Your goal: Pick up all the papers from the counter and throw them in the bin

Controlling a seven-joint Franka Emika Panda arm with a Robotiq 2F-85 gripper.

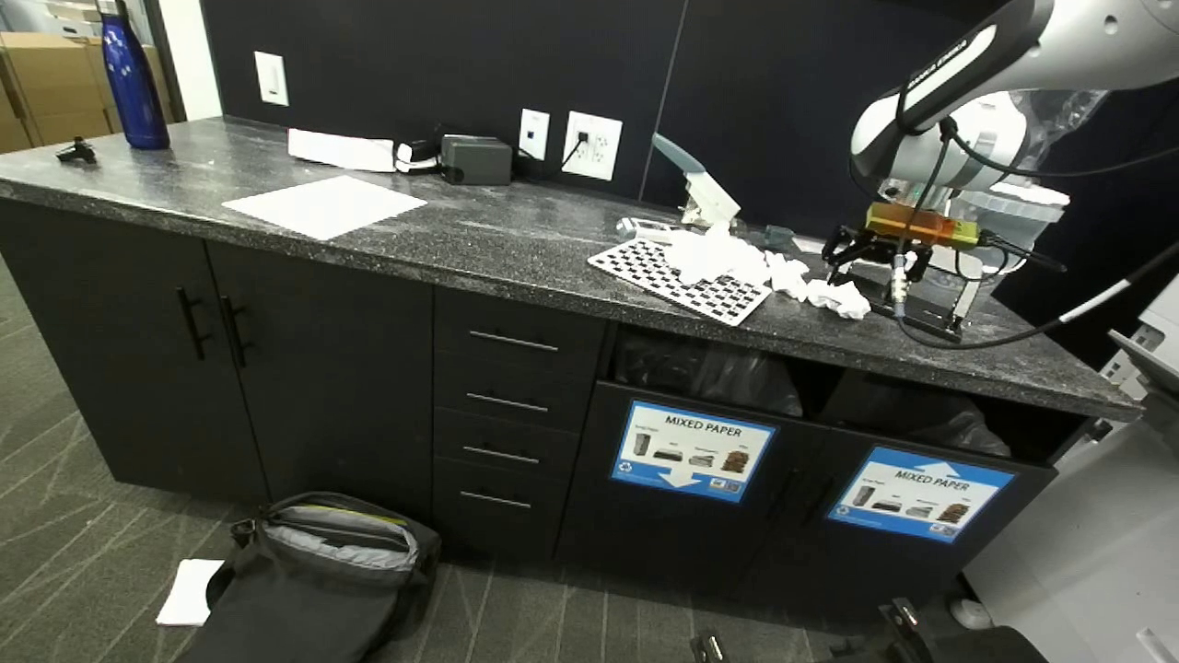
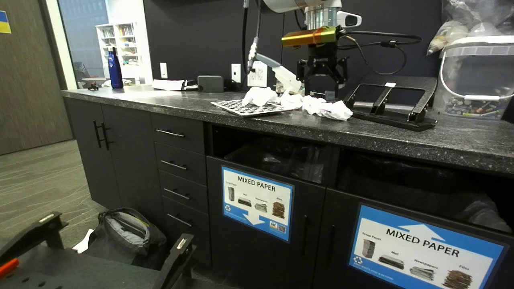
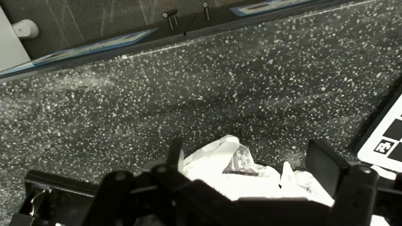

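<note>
White papers lie on the counter; only the wrist view shows grey print on one wad. Its peak points at the front edge; the row's long axis slants along the counter. The gripper is spread wide.

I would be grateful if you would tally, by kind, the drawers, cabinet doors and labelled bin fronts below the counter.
Drawers: 4
Plain cabinet doors: 2
Bin fronts labelled MIXED PAPER: 2
Total: 8
</note>
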